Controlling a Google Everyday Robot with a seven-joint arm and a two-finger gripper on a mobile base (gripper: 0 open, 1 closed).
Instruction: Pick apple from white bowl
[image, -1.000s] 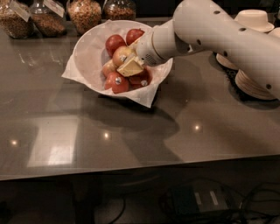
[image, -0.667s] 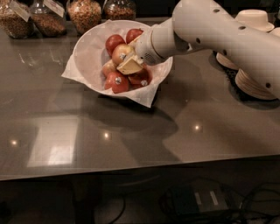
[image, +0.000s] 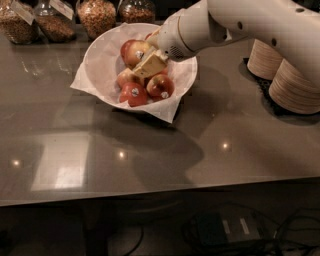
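Within the white bowl (image: 100, 60) on the counter (image: 150, 150), the tool (image: 148, 65) sits among the fruit, touching the pale yellow apple (image: 126, 77) (deep red apples (image: 134, 94) crowd just beside it). The tool is clenched. Recommended practice: centre on the pale apple alone, close firmly, then lift straight up, sparing the paper liner (image: 165, 112) and the neighbouring fruit.

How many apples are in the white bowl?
About 6 visible, including red-yellow apple at back, pale apple left, two red apples in front. The hand over the white bowl may hide more.
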